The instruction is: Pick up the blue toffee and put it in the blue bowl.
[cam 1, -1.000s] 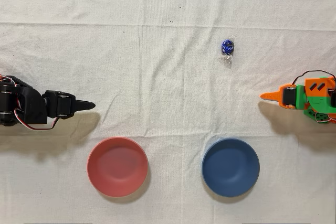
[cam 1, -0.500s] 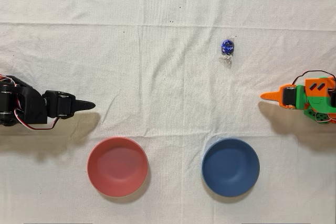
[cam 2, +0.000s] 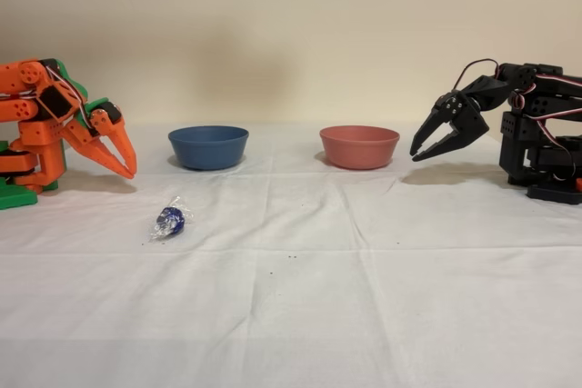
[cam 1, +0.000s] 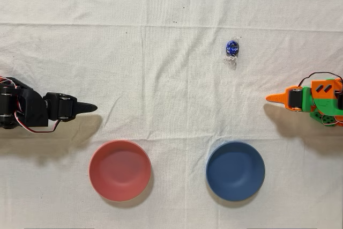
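The blue toffee lies on the white cloth, its clear wrapper tail pointing toward the bowls; in the fixed view the blue toffee sits in front of the orange arm. The blue bowl stands empty at the near edge, and the blue bowl is behind the candy in the fixed view. My orange gripper rests folded at the right edge in the overhead view, shut with nothing in it, well apart from candy and bowl. In the fixed view the gripper points down just above the cloth.
A pink-red bowl stands empty left of the blue one in the overhead view. The idle black arm rests at the left edge. The wrinkled white cloth covers the whole table.
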Controlling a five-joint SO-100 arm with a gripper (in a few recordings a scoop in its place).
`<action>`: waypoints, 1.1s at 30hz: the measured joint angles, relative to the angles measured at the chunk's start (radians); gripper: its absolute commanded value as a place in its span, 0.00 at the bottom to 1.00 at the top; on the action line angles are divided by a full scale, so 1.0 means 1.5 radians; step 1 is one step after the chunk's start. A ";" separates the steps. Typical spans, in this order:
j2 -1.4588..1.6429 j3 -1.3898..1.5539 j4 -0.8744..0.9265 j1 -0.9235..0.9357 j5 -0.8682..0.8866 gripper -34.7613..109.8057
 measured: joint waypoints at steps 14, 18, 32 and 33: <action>0.000 0.000 0.000 -0.039 -0.018 0.25; 0.000 0.000 0.000 -0.030 -0.015 0.24; -0.280 -0.199 -0.035 0.045 -0.069 0.24; -0.312 -0.235 -0.035 0.051 -0.071 0.24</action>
